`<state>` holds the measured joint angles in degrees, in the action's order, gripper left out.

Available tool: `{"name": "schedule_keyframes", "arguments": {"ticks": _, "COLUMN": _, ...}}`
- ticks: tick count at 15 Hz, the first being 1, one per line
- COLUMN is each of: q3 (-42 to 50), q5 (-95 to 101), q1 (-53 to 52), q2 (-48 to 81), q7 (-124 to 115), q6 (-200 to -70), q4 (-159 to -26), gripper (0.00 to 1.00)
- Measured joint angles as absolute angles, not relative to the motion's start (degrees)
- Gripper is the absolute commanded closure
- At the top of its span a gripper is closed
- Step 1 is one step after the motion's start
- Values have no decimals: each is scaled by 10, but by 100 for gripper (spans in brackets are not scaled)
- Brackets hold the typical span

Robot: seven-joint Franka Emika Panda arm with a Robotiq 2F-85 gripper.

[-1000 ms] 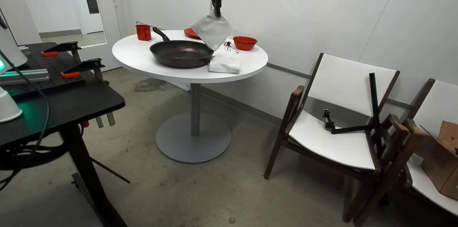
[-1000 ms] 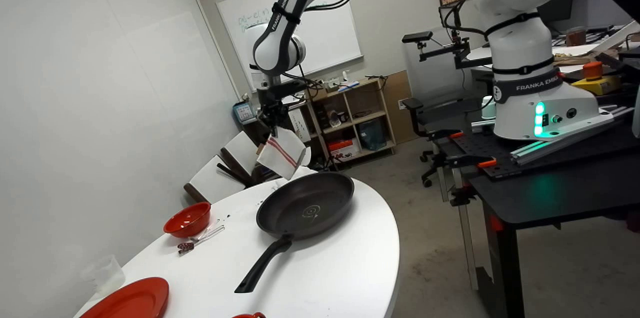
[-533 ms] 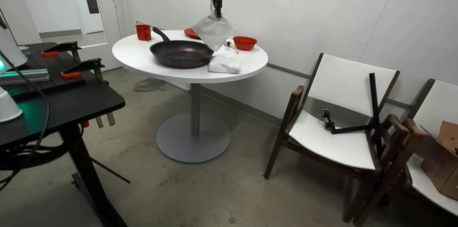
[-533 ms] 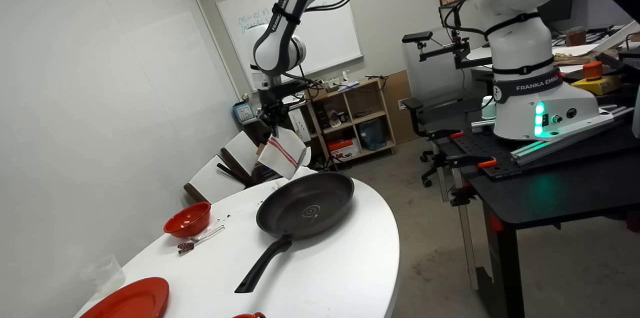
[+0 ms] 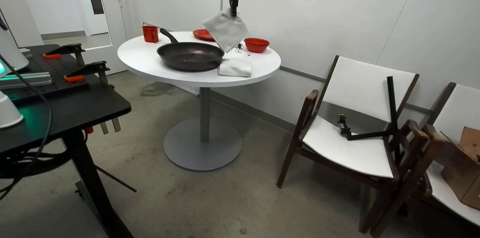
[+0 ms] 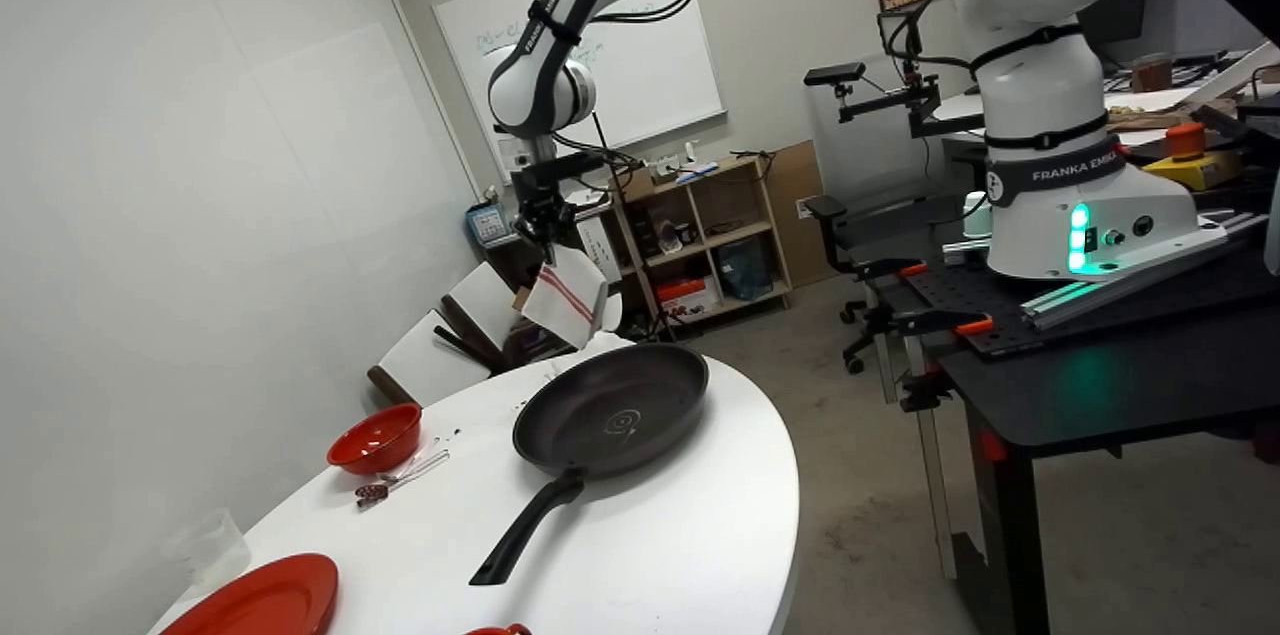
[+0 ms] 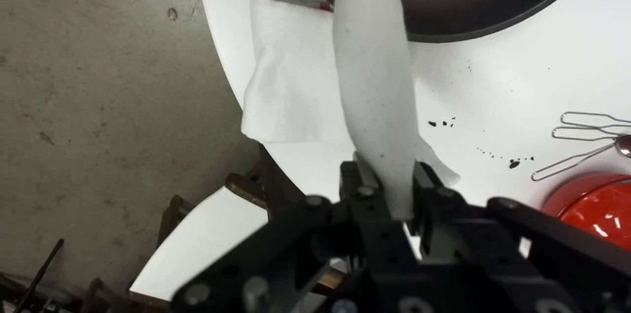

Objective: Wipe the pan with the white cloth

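Observation:
My gripper is shut on a corner of a white cloth and holds it hanging above the table, beside the pan. The cloth shows red stripes in an exterior view. In the wrist view the cloth runs out from between the fingertips and covers part of the pan's rim. The dark pan with a black handle lies on the white round table; it also shows in an exterior view and at the top of the wrist view. A pale ring mark shows on its inside.
A second, folded white cloth lies by the pan near the table edge. A red bowl, metal utensils, dark crumbs, a red plate, a red mug and a clear container are on the table.
My gripper and the held cloth have shifted slightly up and towards the side of the red bowl. The pan and the other things on the table have not moved.

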<state>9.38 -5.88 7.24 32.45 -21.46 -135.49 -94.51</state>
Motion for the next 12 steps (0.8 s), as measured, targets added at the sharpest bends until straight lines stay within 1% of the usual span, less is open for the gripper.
{"name": "schedule_keyframes", "arguments": {"ticks": 6, "q3": 85, "q5": -74, "q1": 82, "q2": 379, "q7": -215, "q6": -1267, "q4": -841, "gripper": 96}}
{"name": "schedule_keyframes", "arguments": {"ticks": 12, "q3": 57, "q5": -104, "q1": 93, "q2": 450, "q7": -212, "q6": -1243, "q4": -742, "gripper": 96}}
